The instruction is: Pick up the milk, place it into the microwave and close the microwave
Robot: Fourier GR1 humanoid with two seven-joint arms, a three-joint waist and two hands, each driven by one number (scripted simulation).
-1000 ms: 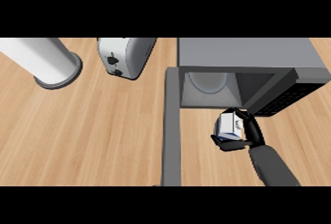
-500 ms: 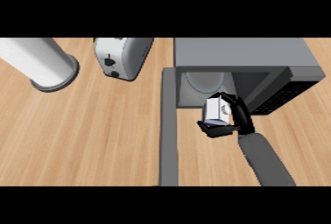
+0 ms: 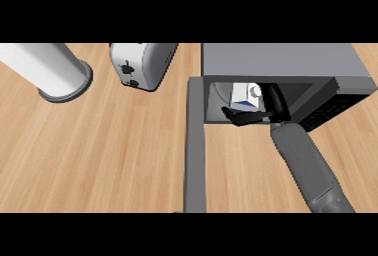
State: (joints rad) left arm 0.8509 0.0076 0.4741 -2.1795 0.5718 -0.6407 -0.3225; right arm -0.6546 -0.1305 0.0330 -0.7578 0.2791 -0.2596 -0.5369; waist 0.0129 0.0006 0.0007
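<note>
The milk carton point(image 3: 244, 97), white with a blue patch, is inside the mouth of the grey microwave point(image 3: 280, 60). My right hand point(image 3: 264, 114) is shut on it, fingers curled round its right side and thumb under its lower edge. The forearm point(image 3: 306, 165) runs up from the lower right. The microwave door point(image 3: 195, 145) stands wide open, seen edge-on as a long grey bar reaching toward me at the left of the cavity. My left hand is out of view.
A silver toaster point(image 3: 142, 64) stands left of the microwave at the counter's back. A white cylinder point(image 3: 46, 70) on a grey base stands at the far left. Bare wooden counter point(image 3: 96, 155) spreads left of the door.
My right hand has carried the milk up and to the left, from the counter in front of the microwave into its cavity. The door has stayed open.
</note>
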